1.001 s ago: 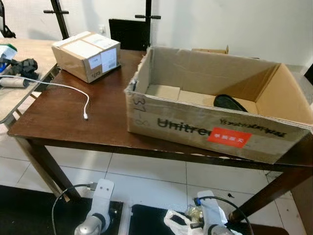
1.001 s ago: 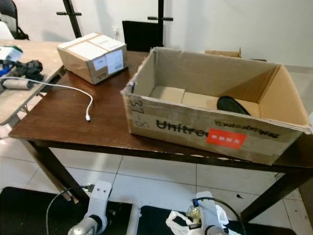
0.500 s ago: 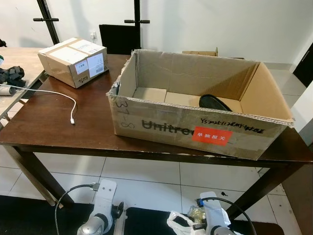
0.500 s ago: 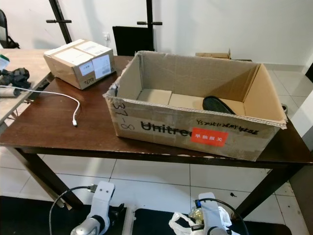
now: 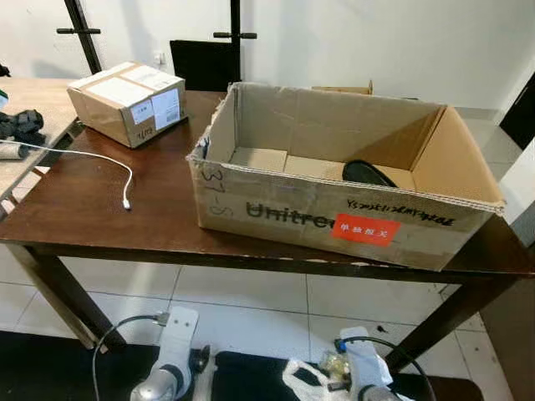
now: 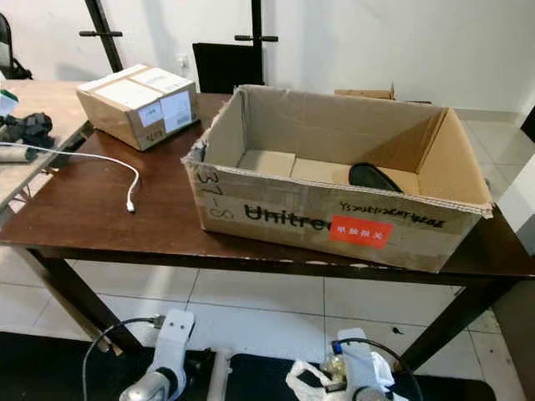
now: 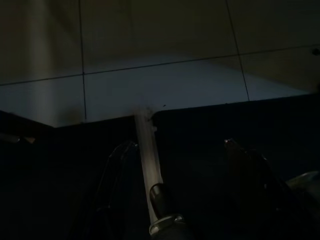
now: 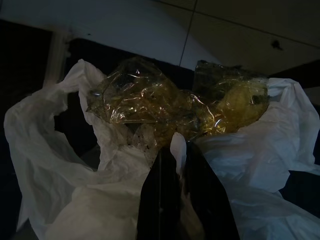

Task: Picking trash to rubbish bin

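**Trash bag in your right pincer, low in front of the surface**

You face a dark wooden surface (image 5: 92,225) that spans the scene ahead. On its right half sits a big open cardboard box (image 5: 334,209) with a red sticker on the near wall; a black rounded object (image 5: 368,173) lies inside it toward the far right corner, along with some flat cardboard pieces. On the far left of the surface stands a smaller sealed parcel (image 5: 127,100) with white labels. A white cable (image 5: 117,171) trails across the left side of the surface, its plug end lying near the left of the big box.

Below the near edge, over the tiled floor (image 5: 242,305), you see both arms low. Your right pincer (image 8: 181,150) is clenched on a white plastic trash bag (image 8: 60,150), with crinkled clear yellowish wrapping (image 8: 150,107) bunched at its top, held near you and well apart from the box. Your left pincer (image 7: 175,150) hangs idle in shadow with its fingers spread, holding nothing.
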`<state>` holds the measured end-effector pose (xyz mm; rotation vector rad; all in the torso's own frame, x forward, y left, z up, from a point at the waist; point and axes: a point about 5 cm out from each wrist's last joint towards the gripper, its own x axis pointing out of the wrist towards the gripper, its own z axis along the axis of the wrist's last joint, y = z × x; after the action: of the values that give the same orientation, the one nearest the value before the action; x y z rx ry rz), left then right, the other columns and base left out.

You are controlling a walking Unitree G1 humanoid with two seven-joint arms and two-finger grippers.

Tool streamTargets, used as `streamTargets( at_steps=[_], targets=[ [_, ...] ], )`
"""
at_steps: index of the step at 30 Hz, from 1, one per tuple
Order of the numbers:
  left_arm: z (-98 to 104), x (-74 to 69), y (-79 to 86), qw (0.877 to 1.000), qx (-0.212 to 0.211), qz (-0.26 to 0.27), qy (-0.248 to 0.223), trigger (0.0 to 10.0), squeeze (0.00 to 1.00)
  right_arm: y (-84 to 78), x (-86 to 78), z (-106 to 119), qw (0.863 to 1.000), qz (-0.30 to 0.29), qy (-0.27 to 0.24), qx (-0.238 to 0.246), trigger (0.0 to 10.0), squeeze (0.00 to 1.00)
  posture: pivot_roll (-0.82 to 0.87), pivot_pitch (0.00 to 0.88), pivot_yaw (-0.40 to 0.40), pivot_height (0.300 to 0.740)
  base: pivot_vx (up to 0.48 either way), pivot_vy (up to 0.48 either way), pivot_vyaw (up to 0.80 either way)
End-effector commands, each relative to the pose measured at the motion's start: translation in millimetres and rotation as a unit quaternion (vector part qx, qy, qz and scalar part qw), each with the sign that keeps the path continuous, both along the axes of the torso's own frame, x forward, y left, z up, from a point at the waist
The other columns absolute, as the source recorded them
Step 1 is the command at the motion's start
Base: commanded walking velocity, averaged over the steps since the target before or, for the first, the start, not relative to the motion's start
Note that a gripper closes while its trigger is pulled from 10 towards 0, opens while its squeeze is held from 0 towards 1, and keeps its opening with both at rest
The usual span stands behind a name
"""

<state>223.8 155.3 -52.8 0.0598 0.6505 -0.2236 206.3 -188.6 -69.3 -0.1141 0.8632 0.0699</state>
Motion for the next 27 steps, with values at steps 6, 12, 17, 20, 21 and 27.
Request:
streamTargets(
  at_steps=[6, 12, 17, 20, 21, 27],
  targets=[
    [-2.7, -3.5, 1.0, 1.000, 0.004, -0.003, 0.010, 10.0, 0.00, -4.4, -4.2, -1.8, 1.000, -0.009, 0.006, -0.001, 10.0, 0.00, -0.07, 0.082, 0.015, 0.740, 0.000, -0.471, 0.00],
    [-3.2, -3.8, -1.1, 1.000, -0.022, 0.009, 0.017, 10.0, 0.00, -4.7, -4.7, -2.0, 1.000, -0.010, 0.006, -0.001, 10.0, 0.00, -0.07, 0.087, 0.015, 0.740, 0.000, 0.084, 0.00],
    [-2.5, -2.9, -2.1, 0.999, -0.034, 0.016, 0.017, 10.0, 0.00, -4.9, -4.8, -2.0, 1.000, -0.010, 0.006, -0.001, 10.0, 0.00, -0.07, 0.089, 0.014, 0.740, 0.000, 0.480, 0.00],
    [-2.1, -2.5, -2.1, 0.999, -0.036, 0.019, 0.015, 10.0, 0.00, -4.8, -4.6, -1.9, 1.000, -0.010, 0.006, 0.000, 10.0, 0.00, -0.07, 0.089, 0.014, 0.740, 0.000, 0.401, 0.00],
    [-1.6, -2.2, -1.5, 0.999, -0.030, 0.017, 0.012, 10.0, 0.00, -4.8, -4.5, -1.9, 1.000, -0.010, 0.006, 0.000, 10.0, 0.00, -0.07, 0.089, 0.014, 0.740, 0.000, 0.244, 0.00],
    [-2.8, -3.2, 1.1, 1.000, -0.010, 0.007, 0.016, 10.0, 0.00, -4.6, -4.9, -2.1, 1.000, -0.011, 0.006, 0.000, 10.0, 0.00, -0.07, 0.092, 0.015, 0.740, 0.000, 0.000, 0.00]
  ],
)
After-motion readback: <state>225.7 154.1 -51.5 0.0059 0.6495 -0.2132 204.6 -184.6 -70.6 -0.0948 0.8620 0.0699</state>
